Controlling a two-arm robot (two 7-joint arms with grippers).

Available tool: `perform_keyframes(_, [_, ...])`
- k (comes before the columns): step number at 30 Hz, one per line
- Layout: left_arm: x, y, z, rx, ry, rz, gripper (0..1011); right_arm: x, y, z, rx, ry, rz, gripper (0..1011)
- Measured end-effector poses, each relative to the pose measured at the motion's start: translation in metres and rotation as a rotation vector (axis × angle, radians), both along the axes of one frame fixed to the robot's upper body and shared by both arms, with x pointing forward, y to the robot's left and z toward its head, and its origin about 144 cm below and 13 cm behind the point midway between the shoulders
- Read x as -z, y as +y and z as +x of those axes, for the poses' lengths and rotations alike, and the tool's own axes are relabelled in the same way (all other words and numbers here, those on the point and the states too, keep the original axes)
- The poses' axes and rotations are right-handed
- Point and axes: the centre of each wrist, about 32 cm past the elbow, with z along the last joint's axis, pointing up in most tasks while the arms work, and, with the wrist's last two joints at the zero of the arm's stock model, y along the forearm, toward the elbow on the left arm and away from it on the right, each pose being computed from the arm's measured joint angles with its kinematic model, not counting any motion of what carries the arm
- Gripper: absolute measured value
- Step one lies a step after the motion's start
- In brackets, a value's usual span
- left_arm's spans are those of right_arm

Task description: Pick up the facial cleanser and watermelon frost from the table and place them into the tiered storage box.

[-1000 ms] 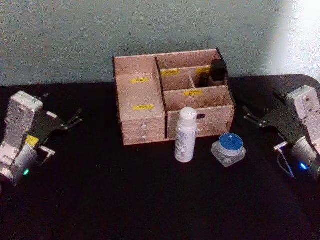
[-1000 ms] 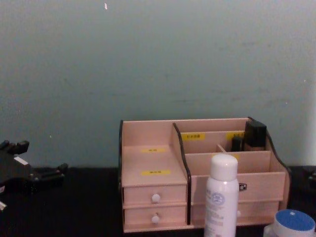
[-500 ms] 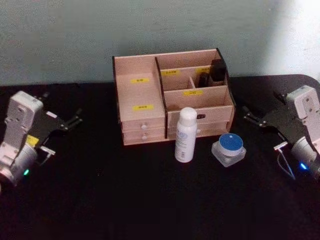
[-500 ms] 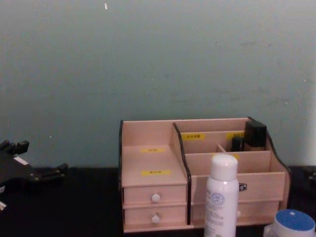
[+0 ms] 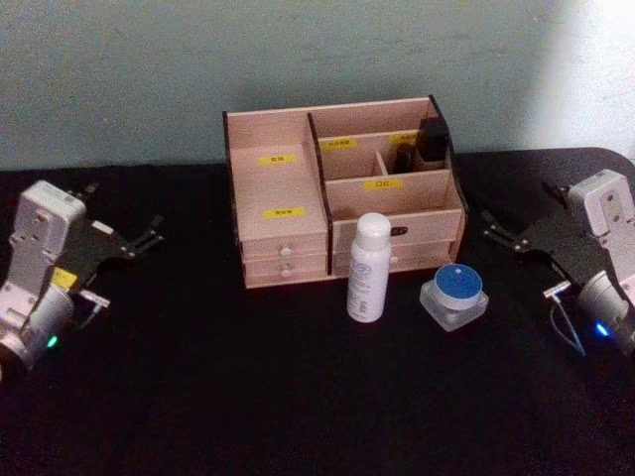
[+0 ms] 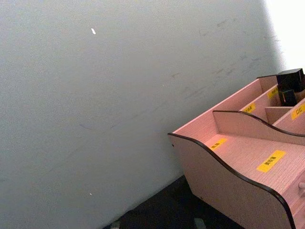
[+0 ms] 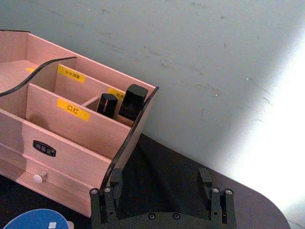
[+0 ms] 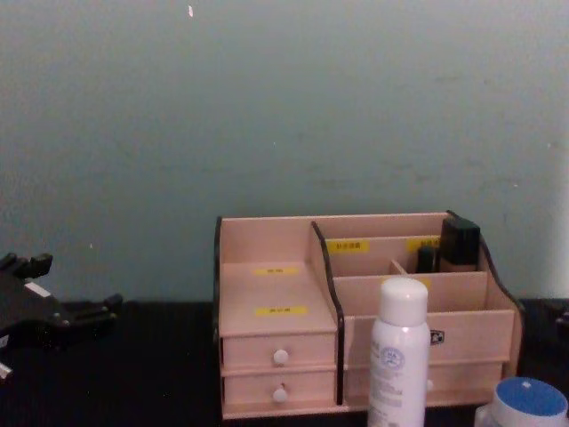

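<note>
Toppling is the likeliest failure. The tall white plastic spray bottle stands narrow and upright just before the light pinkish wooden tiered storage box, with the squat clear jar with a blue lid beside it, so a glancing finger could knock it over. Well out to either side of the box, the left claw and right claw hang open. One yellow label reads "口红" and another "补水喷雾"; the rest are hard to read.

Black bench, dark all over. Standing on it, toward the back and centred: tiered storage box. Just before the drawers, upright: white bottle. Near the bottle on the right, not touching: blue-lidded jar.
</note>
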Motion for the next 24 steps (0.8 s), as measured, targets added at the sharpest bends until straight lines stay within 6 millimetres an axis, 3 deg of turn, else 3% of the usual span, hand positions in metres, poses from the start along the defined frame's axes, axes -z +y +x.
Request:
perform_keyframes(14, [0.000, 0.000, 0.000, 0.000, 0.000, 0.000, 1001, -0.001, -0.001, 0.000, -0.006, -0.001, -0.005, 1003])
perform_keyframes(24, [0.000, 0.000, 0.000, 0.000, 0.000, 0.000, 1001, -0.010, -0.012, -0.008, -0.059, -0.003, -0.001, 1003])
